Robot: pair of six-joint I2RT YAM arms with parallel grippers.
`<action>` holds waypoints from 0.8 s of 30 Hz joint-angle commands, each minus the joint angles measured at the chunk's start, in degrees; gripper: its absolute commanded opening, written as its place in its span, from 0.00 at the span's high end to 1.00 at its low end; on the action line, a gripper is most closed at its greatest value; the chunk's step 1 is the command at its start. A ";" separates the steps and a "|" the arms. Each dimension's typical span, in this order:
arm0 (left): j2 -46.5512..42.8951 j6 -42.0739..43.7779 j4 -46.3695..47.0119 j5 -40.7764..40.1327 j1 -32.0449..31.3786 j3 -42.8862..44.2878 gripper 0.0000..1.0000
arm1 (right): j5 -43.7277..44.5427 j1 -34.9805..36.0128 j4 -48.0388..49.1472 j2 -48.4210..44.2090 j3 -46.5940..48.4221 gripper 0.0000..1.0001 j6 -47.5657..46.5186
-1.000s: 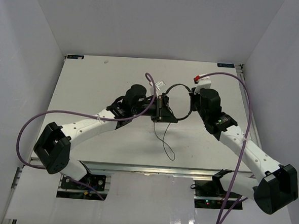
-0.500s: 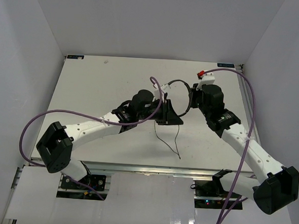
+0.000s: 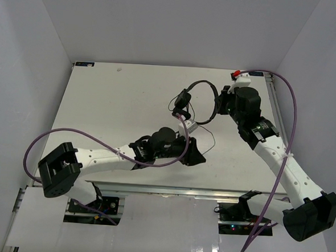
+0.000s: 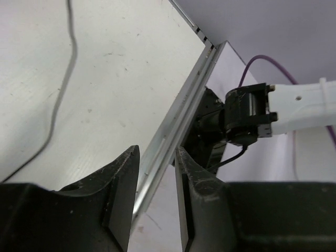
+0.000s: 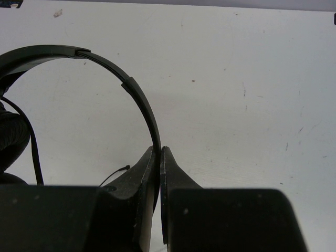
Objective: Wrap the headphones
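**benchbot_k:** Starting closest to us. The left gripper (image 4: 156, 152) is low over the table (image 3: 112, 100), roughly 5 o'clock from the table's middle. Its jaws are apart with nothing in the gap. On its wrist cam we just see the table's edge between them.

**yamfan22:** Same read here. Further back, at about 1 o'clock from the table's middle, the right gripper (image 5: 158, 152) has its jaws pinched together on the headphones (image 3: 200, 84), right on the thin headband (image 5: 105, 60).

**benchbot_k:** Yep, and from that grip the headband arcs out toward 9 o'clock, with both earcups (image 3: 184, 98) at its far end. We can make out both earcups, since the gripper body doesn't cover that side.

**yamfan22:** The cord (image 5: 35, 157) comes down past the earcups and trails off toward 5 o'clock, in the left gripper's direction. We can't tell if the earcups are touching the table or hanging just above it.
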 commanded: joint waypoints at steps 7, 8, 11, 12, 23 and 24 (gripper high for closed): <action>-13.22 13.52 12.81 -11.99 -4.56 -19.01 0.45 | -8.79 -3.80 -0.08 -2.04 4.54 0.92 3.00; -13.85 13.99 13.54 -12.50 -4.56 -21.20 0.45 | -9.61 -4.01 -0.08 -2.13 4.47 0.92 2.88; -13.83 17.54 18.03 -14.22 -4.56 -26.69 0.32 | -14.52 -4.57 -0.33 -2.50 4.32 0.92 2.52; -13.44 18.80 20.11 -14.13 -4.56 -28.29 0.30 | -15.67 -4.96 -0.42 -2.73 4.25 0.92 2.23; 4.89 34.09 25.24 -13.67 -4.52 -19.71 0.27 | -31.00 -8.35 -1.14 -3.66 3.61 0.92 -0.57; 6.31 34.36 25.67 -13.54 -4.52 -18.76 0.27 | -31.17 -8.56 -1.48 -3.71 3.65 0.92 -0.61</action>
